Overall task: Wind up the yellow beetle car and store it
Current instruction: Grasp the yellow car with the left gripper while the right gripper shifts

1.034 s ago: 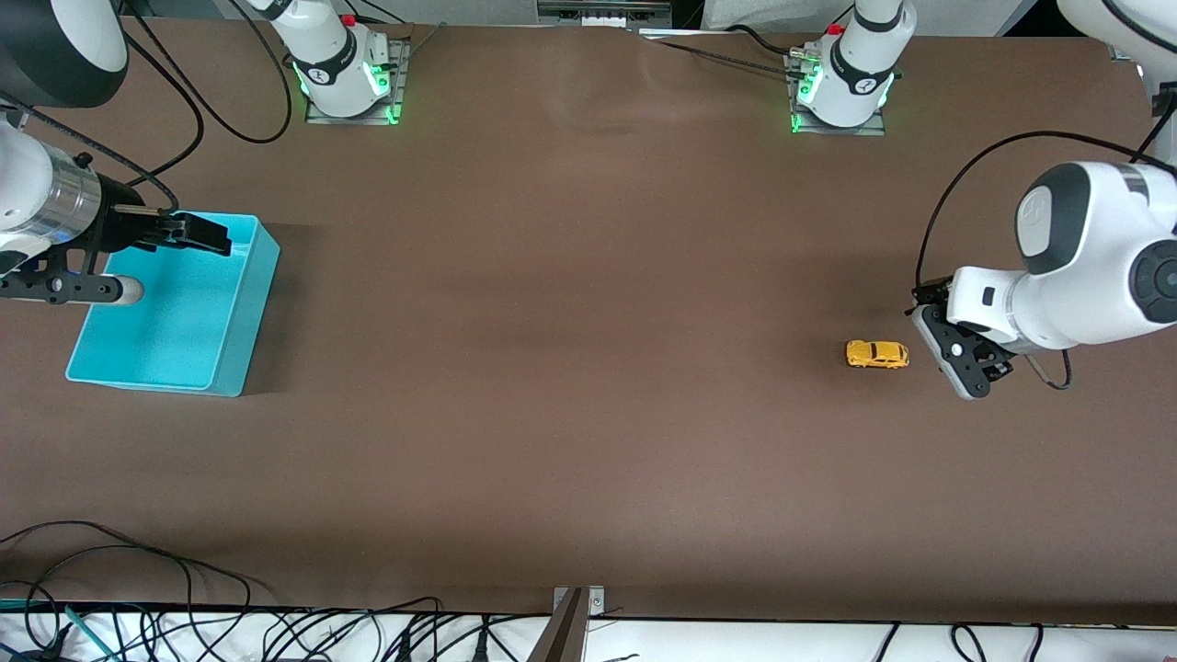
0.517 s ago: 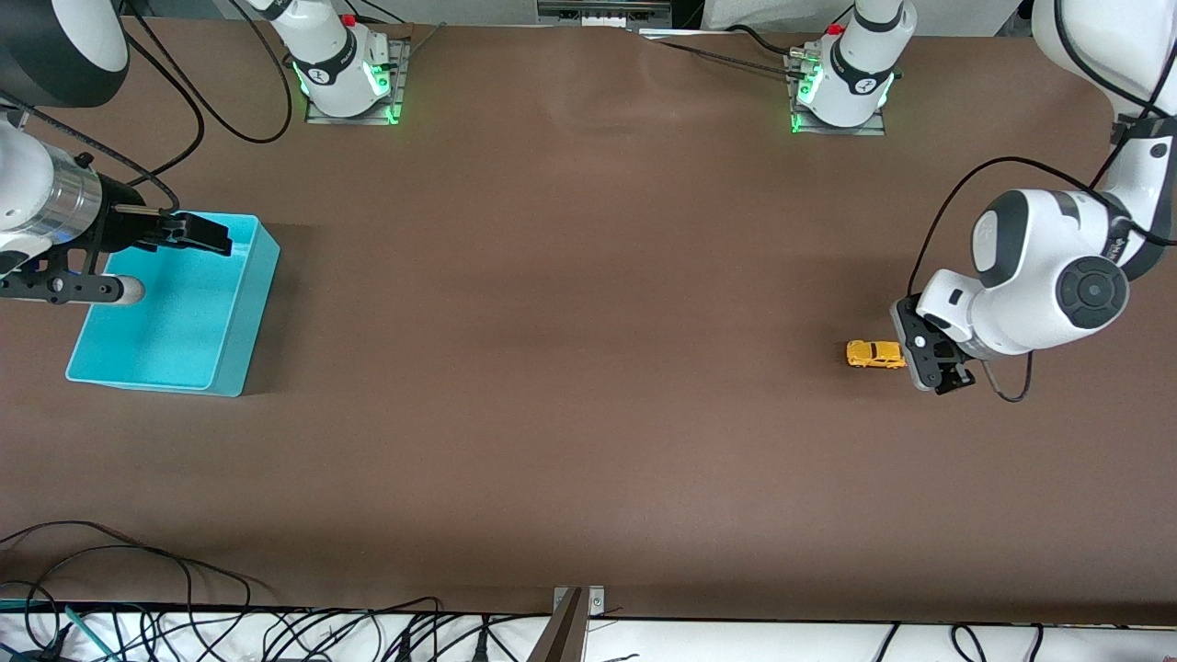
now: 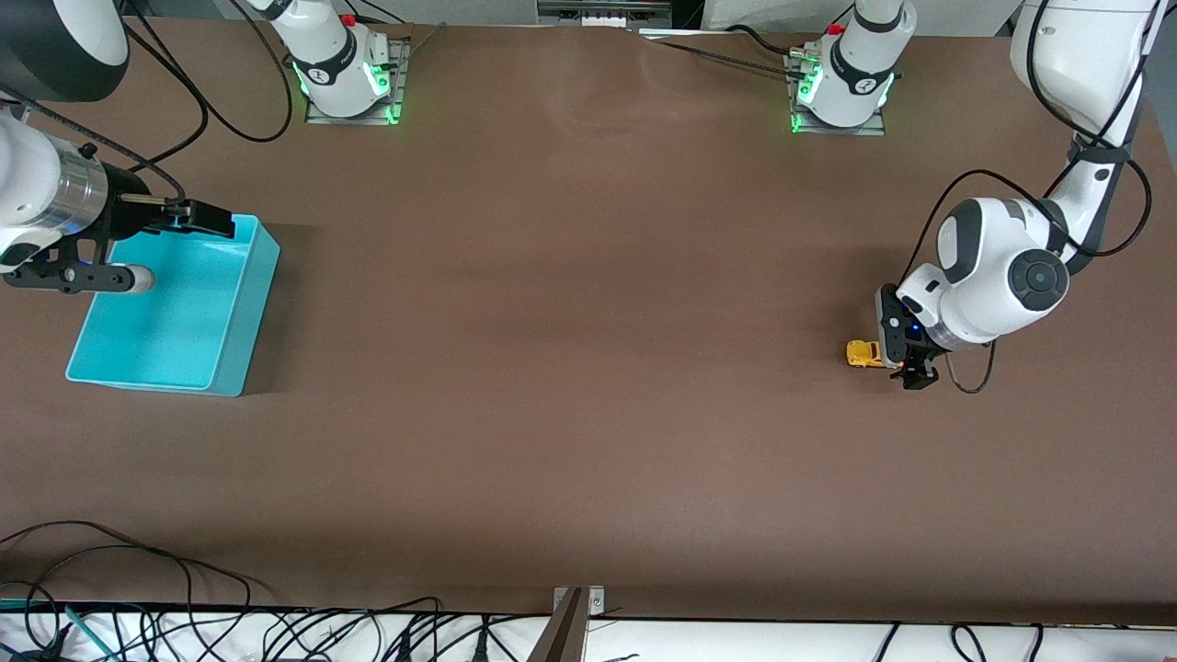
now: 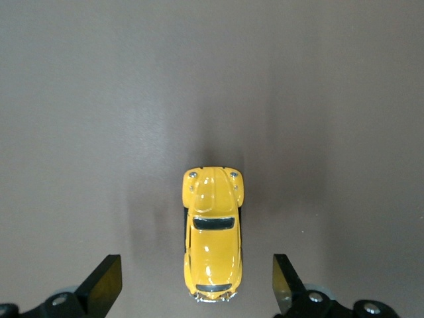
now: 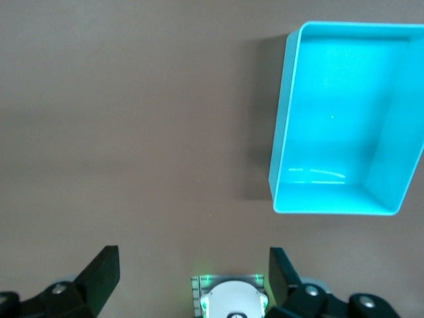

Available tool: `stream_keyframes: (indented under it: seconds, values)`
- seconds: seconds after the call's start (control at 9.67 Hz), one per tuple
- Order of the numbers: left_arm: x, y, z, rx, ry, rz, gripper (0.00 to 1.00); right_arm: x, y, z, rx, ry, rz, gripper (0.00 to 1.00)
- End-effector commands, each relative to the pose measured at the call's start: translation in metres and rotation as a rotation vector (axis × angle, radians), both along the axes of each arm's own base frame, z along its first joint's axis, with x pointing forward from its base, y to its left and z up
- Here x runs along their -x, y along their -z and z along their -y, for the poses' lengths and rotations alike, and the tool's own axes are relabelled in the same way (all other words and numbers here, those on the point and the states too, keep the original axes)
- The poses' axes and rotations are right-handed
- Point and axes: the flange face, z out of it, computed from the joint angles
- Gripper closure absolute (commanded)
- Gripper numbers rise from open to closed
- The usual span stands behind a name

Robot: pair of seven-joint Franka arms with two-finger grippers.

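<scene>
Brown table (image 3: 588, 368), both arms over their own ends.

Turquoise bin (image 3: 175, 308): sits at the right arm's end of the table, open side up, nothing inside it that shows. In the right wrist view the bin (image 5: 344, 119) lies off to one side of that gripper's line, not under the fingers.

Right gripper (image 3: 138, 248): up in the air over the bin's rim at the edge toward the robot bases. Fingers (image 5: 99, 275) spread to full width, a white robot base on its grey mount showing between them, nothing held.

Left gripper (image 3: 906, 363): low over the table at the left arm's end, directly above the car. Fingers (image 4: 106, 285) wide apart, one on each flank of the car, clear gaps on both sides, no contact seen. Nothing held.

Yellow beetle car (image 4: 212, 232): on its wheels on the table, centred between the left gripper's fingers, long axis running along the gap. In the front view only one end of the car (image 3: 860, 353) shows past the gripper.
</scene>
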Motion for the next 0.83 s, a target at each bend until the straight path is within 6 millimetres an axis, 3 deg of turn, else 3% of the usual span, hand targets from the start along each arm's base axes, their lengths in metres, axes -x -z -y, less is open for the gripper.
stream_keyframes:
  seconds: [0.0, 0.1, 0.31, 0.52, 0.62, 0.72]
  values:
    - [0.000, 0.013, -0.001, -0.008, 0.047, 0.001, 0.00, 0.007, -0.009, 0.001, -0.015, -0.001, -0.005, 0.00]
    - [0.002, 0.019, 0.000, -0.006, 0.049, 0.009, 0.00, 0.007, -0.011, -0.003, -0.015, -0.015, 0.001, 0.00]
    - [0.008, 0.038, 0.000, -0.001, 0.047, 0.007, 0.00, 0.001, -0.033, -0.010, -0.024, -0.015, 0.071, 0.00]
    - [0.009, 0.041, -0.001, 0.000, 0.045, 0.009, 0.02, 0.009, -0.035, -0.051, -0.033, -0.089, 0.064, 0.00]
    - [0.008, 0.041, -0.002, -0.001, 0.043, 0.011, 0.16, 0.011, -0.039, -0.067, -0.038, -0.114, 0.079, 0.00]
    - [0.009, 0.041, -0.010, -0.001, 0.030, 0.011, 0.52, 0.011, -0.049, -0.070, -0.040, -0.120, 0.102, 0.00]
